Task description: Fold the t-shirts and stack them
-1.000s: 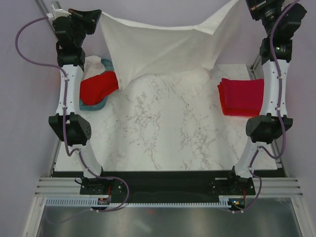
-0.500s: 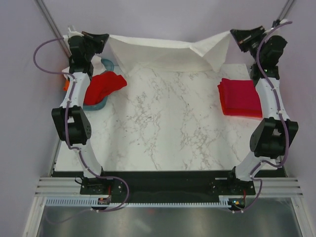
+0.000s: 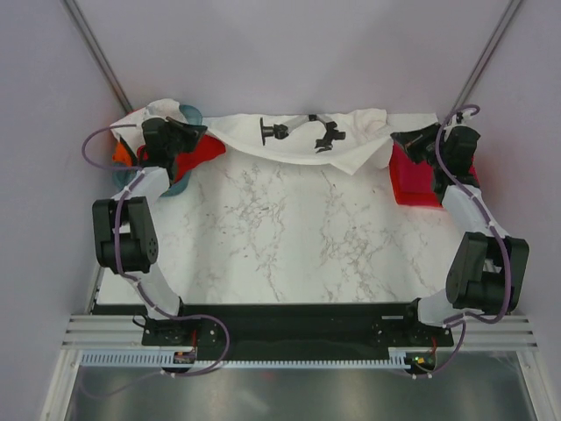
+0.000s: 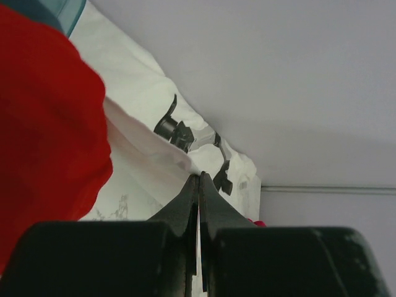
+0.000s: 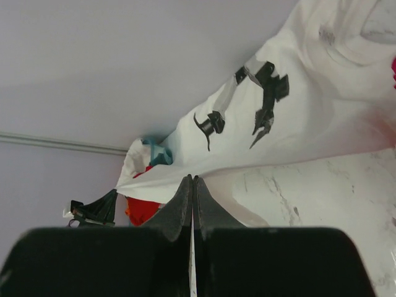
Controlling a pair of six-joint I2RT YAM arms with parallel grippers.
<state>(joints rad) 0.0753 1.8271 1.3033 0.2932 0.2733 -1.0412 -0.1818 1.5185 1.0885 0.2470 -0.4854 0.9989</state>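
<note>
The large white t-shirt (image 3: 289,136) with a black print lies stretched along the table's far edge. My left gripper (image 3: 189,139) is shut on its left end, and my right gripper (image 3: 400,140) is shut on its right end. In the left wrist view the jaws (image 4: 199,177) pinch a white fold (image 4: 142,117) beside the bright red shirt (image 4: 43,124). In the right wrist view the jaws (image 5: 193,180) are closed on the shirt's edge (image 5: 297,105). The red shirt (image 3: 203,151) lies in the basket. Folded crimson-pink shirts (image 3: 414,182) sit at the right.
The teal basket (image 3: 180,182) stands at the far left, partly covered by white cloth, with a bit of orange cloth (image 3: 118,154) beside it. The marble tabletop (image 3: 289,237) spreads in front of the shirt. Purple walls close in behind and at both sides.
Both grippers have come down from high up. The white shirt, hanging between them before, now lies low along the back of the table.
</note>
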